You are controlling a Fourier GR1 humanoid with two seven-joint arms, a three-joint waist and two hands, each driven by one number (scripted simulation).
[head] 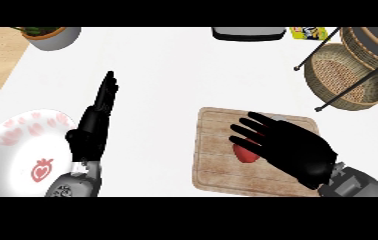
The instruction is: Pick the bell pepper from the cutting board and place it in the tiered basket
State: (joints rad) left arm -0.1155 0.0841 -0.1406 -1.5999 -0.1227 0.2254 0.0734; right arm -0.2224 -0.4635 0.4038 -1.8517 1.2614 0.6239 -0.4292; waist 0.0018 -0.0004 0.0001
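Mostly hidden, the red bell pepper (246, 154) lay on the wooden cutting board (214, 154), near the board's middle. Right hand (295, 149) was spread over it from the lower right, fingers extended and splayed toward the upper left; the pepper showed just under the fingers, and whether they touched it could not be told. Tiered basket (339, 76), wicker on a dark wire frame, stood at the counter's upper right, well apart from the board. Left hand (92, 124) rested open at the left, fingers straight and pointing up, beside a white plate (29, 144) with red print. A potted plant (50, 35) sat upper left.
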